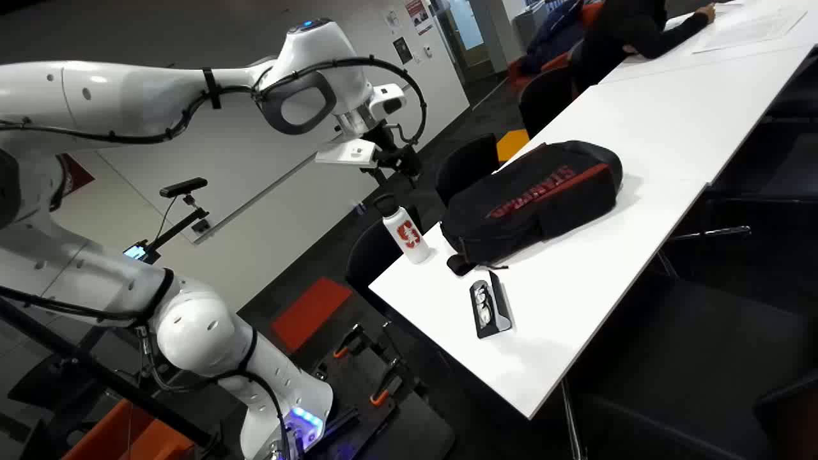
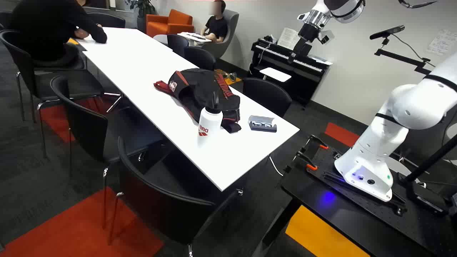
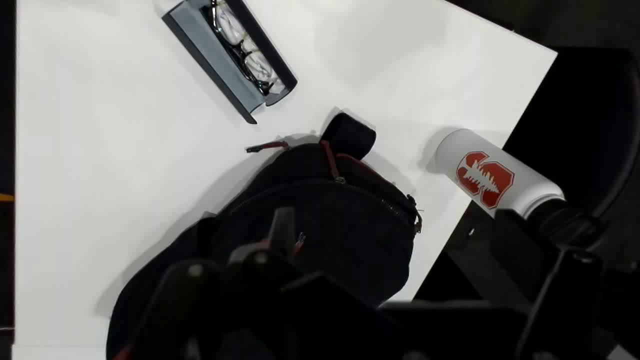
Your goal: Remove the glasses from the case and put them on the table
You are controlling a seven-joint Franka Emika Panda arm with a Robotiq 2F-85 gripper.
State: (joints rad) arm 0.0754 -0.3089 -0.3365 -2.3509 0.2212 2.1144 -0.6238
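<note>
In the wrist view the fingers (image 3: 521,252) stood well apart, a black backpack (image 3: 345,225) with red lettering showing past them; in both exterior views they hung in the air, higher than the bench (image 1: 562,300). Close to the backpack, a white water bottle (image 1: 409,235) with a dark cap stood upright near the bench's edge. Just beside the backpack's end, an eyeglass case (image 3: 217,65) lay open on the bench, and the dark-framed eyeglasses (image 3: 245,50) rested inside it.
</note>
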